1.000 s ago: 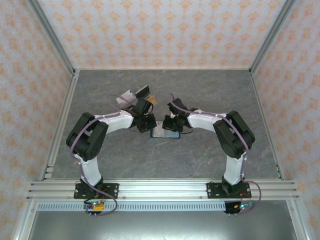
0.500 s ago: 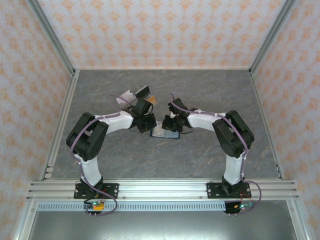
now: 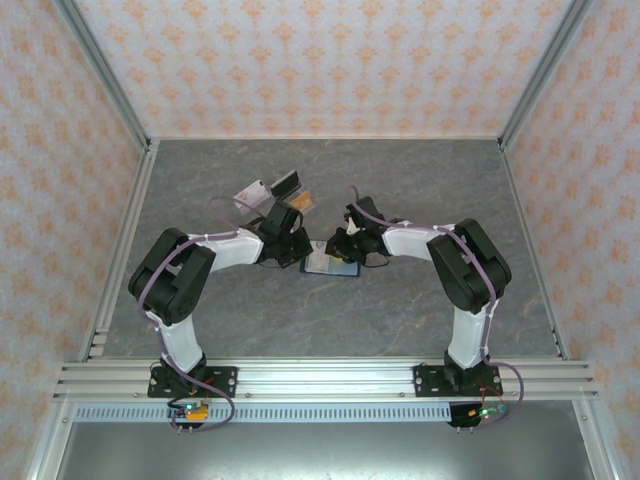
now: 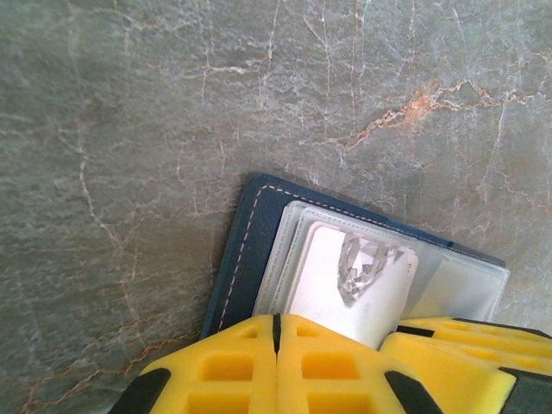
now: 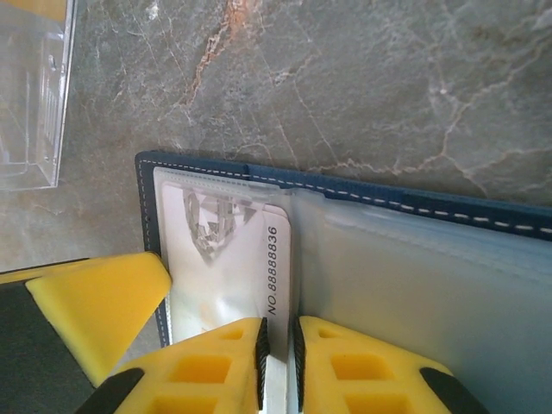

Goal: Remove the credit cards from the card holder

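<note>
We find the card holder lying open on the table between both arms. The left gripper, fingers fully together and holding nothing, sits on its edge to pin it. The right gripper, narrowly parted, apparently pinches the white credit card for extraction.

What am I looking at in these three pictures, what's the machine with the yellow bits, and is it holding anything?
These are two robot arms bolted at the edge of a grey table. The wide picture looks down from above; the two close-ups come from a camera on each wrist, and the yellow blocks are gripper fingers. A navy card holder lies open between the arms, with a white card in a clear pocket. The right gripper is pinched on that card's edge, it seems. The left gripper is shut with nothing between its fingers. A clear plastic stand sits farther back.
</note>
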Robot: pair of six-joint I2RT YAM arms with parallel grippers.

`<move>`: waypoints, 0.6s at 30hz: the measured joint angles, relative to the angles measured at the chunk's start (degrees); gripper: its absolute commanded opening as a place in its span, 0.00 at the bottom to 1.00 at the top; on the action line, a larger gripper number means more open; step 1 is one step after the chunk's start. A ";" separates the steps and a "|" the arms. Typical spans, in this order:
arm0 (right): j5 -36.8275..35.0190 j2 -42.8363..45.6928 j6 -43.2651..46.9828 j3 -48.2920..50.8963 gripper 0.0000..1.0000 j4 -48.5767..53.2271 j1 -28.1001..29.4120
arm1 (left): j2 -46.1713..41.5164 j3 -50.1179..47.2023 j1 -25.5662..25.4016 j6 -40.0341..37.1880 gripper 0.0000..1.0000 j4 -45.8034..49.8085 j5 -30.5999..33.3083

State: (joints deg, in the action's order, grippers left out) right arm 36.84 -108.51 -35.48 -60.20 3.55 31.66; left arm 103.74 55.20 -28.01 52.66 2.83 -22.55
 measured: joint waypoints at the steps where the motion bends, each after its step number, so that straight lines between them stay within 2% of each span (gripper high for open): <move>1: 0.31 -0.11 -0.52 0.04 0.18 -0.26 -0.04 | -0.09 -0.15 0.00 0.00 0.03 -0.24 0.00; 11: 1.11 -0.57 -2.80 0.33 0.08 -2.16 -0.50 | -0.50 -0.46 0.28 -0.22 0.01 -0.11 0.11; 18: 1.05 -0.57 -2.84 0.44 0.01 -2.64 -0.52 | -1.11 -0.46 0.31 -0.81 0.03 1.60 0.48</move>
State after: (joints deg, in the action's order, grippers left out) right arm 37.89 -109.08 -38.33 -59.77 0.91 31.14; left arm 102.63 54.74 -27.70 51.86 4.43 -22.06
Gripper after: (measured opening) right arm 0.047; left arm 0.047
